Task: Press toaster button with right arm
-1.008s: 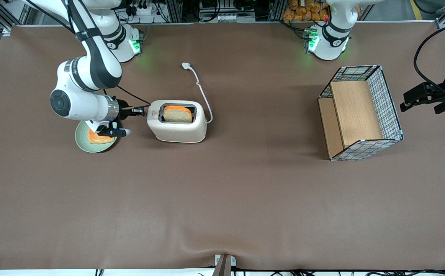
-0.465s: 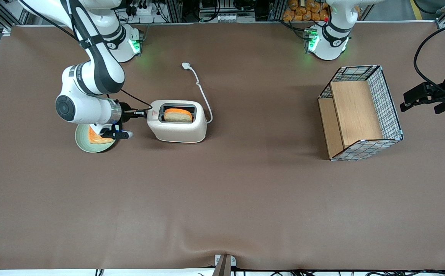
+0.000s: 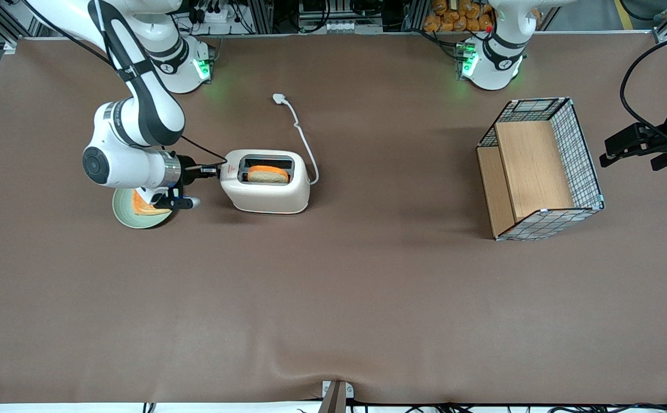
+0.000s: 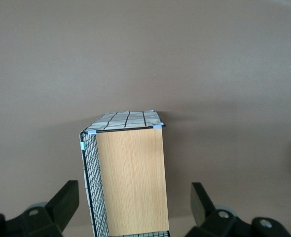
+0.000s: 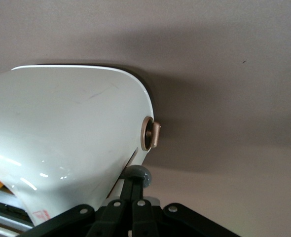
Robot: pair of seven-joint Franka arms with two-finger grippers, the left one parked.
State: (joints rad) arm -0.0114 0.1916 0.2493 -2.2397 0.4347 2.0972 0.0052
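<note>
Toward the working arm's end of the table, the toaster [image 3: 266, 182] stands with its long axis parallel to the table's long edges, closer to the edge where the arm bases are bolted than to the front camera's edge. The short end with the red triangle mark faces the right arm [image 3: 138, 123]. The gripper [image 3: 212, 168] points steeply down, with its tips at that end face.

In the right wrist view the fingers [image 5: 129, 193] are pressed together with nothing between them, and their tips meet the toaster button [image 5: 139, 174]. This is the grey knob just beside a brass-coloured dial [image 5: 150, 136]. The press should therefore run down the end face, not into it (a shove along the axis could skid the glossy shell over the smooth brown table [image 3: 333, 298]).

A slice of bread [image 3: 268, 174] sits low in the slot, so the lever is probably partly down.

Room is tight beneath the wrist, where a green plate [image 3: 122, 213] holding toast lies. The cord [image 3: 305, 143] runs off from the toaster's other end.
</note>
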